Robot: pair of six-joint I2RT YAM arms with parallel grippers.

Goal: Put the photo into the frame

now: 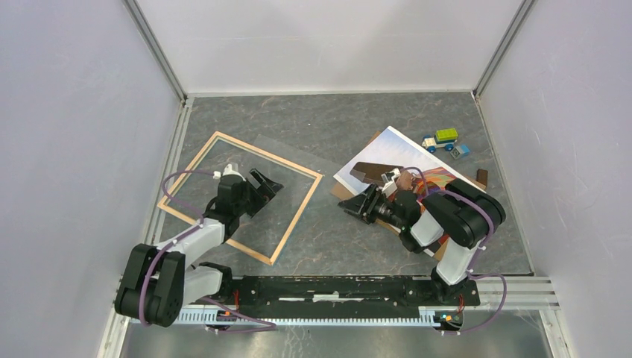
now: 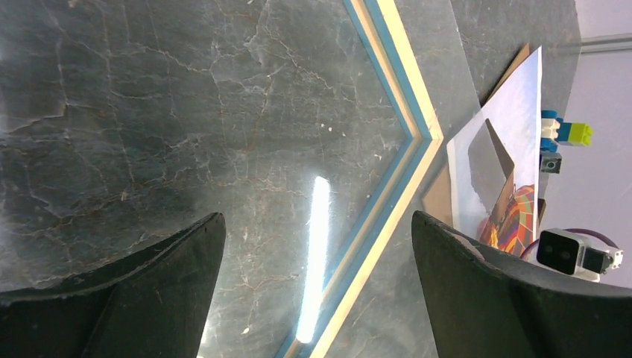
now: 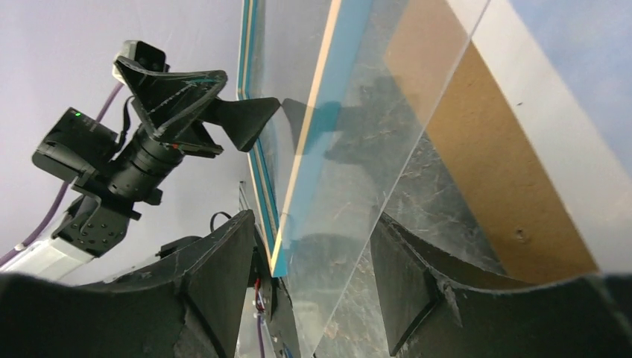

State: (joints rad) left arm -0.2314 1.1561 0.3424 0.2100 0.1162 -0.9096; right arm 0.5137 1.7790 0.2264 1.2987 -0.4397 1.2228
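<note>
- Top view: the left arm is stretched forward from its base. The left gripper (image 1: 267,192) is held over the inside of the thin rectangular picture frame (image 1: 296,218) with a light wood rim. The frame lies flat, left of centre, on the grey marbled table (image 1: 313,112).
- The right arm is folded back on itself, elbow to the right. The right gripper (image 1: 353,205) is turned leftward and held low, between the frame and the large rectangular photo (image 1: 393,149) of pale sky and an orange-red balloon.
- The photo lies at the right on a brown hardboard backing sheet (image 1: 343,191), and its near part is hidden by the right arm. Small toy cars (image 1: 441,139) stand just beyond it.
- Left wrist view: the left gripper's fingers (image 2: 134,298) are spread wide with nothing between them, above a corner of the frame. A blue edge is seen there beside the wood rim. The lower part of the photo is cut off by one finger.
- Right wrist view: the right gripper's fingers (image 3: 223,283) are parted. The edge of a clear sheet (image 3: 373,149) appears to run between them, but contact cannot be made out.
- The frame's blue edge, the backing sheet and a strip of the photo are seen only in part here.
</note>
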